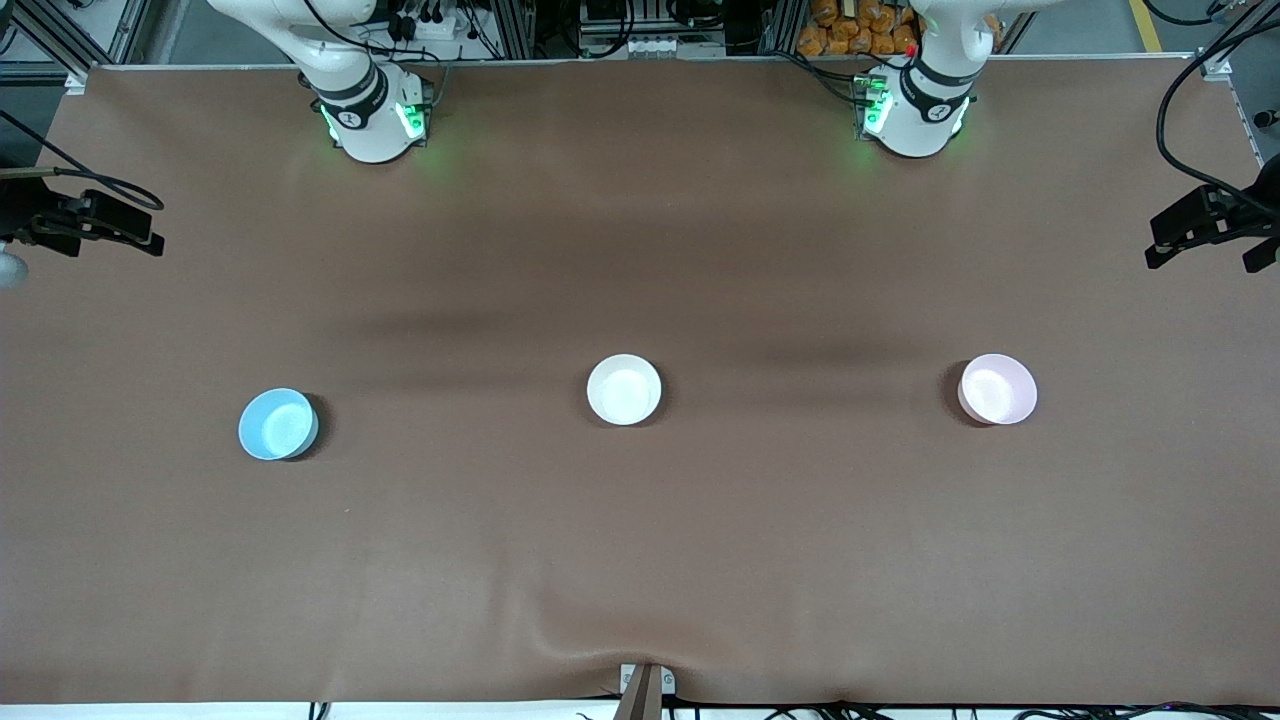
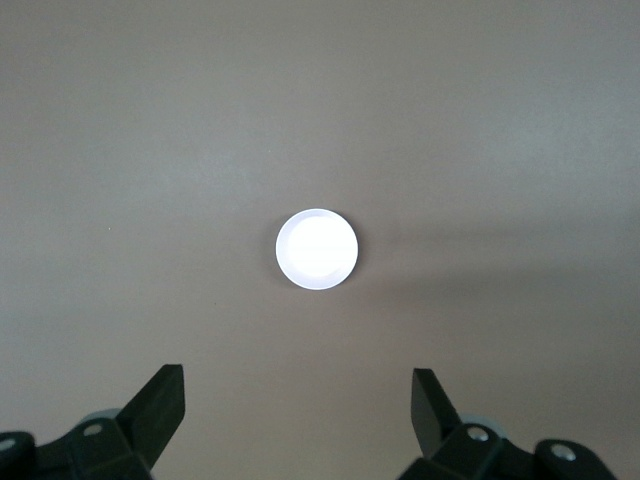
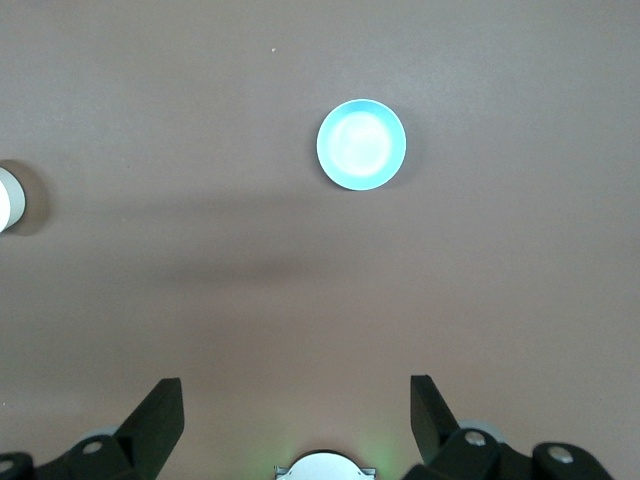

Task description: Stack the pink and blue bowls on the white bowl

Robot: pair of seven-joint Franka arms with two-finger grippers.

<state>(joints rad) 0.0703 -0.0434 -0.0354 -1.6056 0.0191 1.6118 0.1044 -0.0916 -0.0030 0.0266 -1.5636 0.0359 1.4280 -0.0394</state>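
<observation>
- front view: we see three bowls sitting upright in a loose row on the brown table [image 1: 640, 560], well apart. the white bowl [image 1: 624, 390] sits mid-table, the blue bowl [image 1: 278, 424] out at its nine o'clock toward the right arm's end and a touch nearer the camera, and the pink bowl [image 1: 997, 389] at its three o'clock toward the left arm's end. we judge this spread gives each arm its own bowl to fetch. nothing is stacked yet, and there is bare cloth all round each rim.
- left wrist view: the left gripper [image 2: 298, 405] hangs high over the pink bowl [image 2: 317, 249], which is washed out pale here. its fingers are spread wide and hold nothing.
- right wrist view: the right gripper [image 3: 297, 405] hangs high with the blue bowl [image 3: 361, 144] at twelve o'clock. its fingers are wide apart and empty. the white bowl's rim [image 3: 12, 199] peeks in at nine o'clock.
</observation>
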